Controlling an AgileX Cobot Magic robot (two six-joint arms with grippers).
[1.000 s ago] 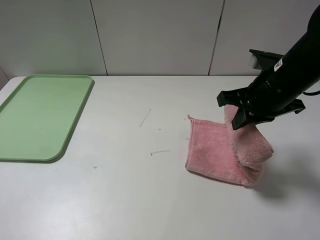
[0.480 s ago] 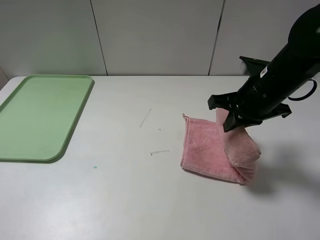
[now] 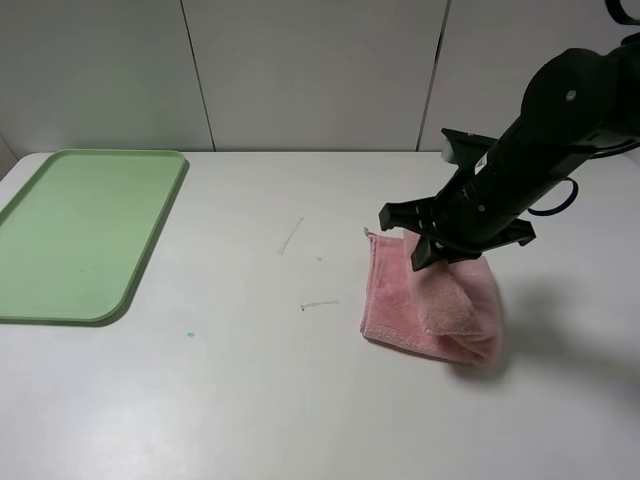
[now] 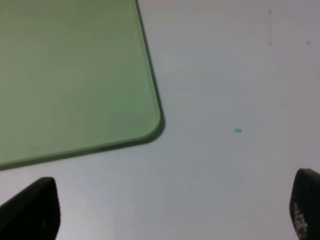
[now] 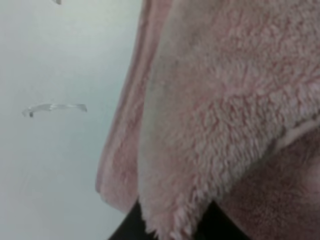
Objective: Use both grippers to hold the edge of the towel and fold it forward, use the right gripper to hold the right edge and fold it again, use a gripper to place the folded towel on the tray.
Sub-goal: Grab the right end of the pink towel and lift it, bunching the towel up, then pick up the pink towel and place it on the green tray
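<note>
The pink towel (image 3: 392, 300) lies folded on the white table, right of the middle. Its right edge is lifted and draped leftward over the lower layer. My right gripper (image 3: 441, 250) is shut on that raised edge, just above the towel. In the right wrist view the fluffy towel (image 5: 215, 115) fills the frame, pinched between the black fingers (image 5: 128, 231). The light green tray (image 3: 80, 230) sits at the far left with nothing on it. My left gripper (image 4: 167, 212) is open above bare table beside the tray's corner (image 4: 150, 125). The left arm is out of the exterior high view.
Thin scratch marks (image 3: 290, 236) (image 3: 320, 304) and a small green dot (image 3: 190, 334) mark the table between tray and towel. A white panelled wall runs along the table's far edge. The right arm (image 3: 560, 110) reaches in from the upper right.
My right gripper has moved left and down with the towel's edge, laying the raised part over the lower layer. The towel's base slid slightly left.
</note>
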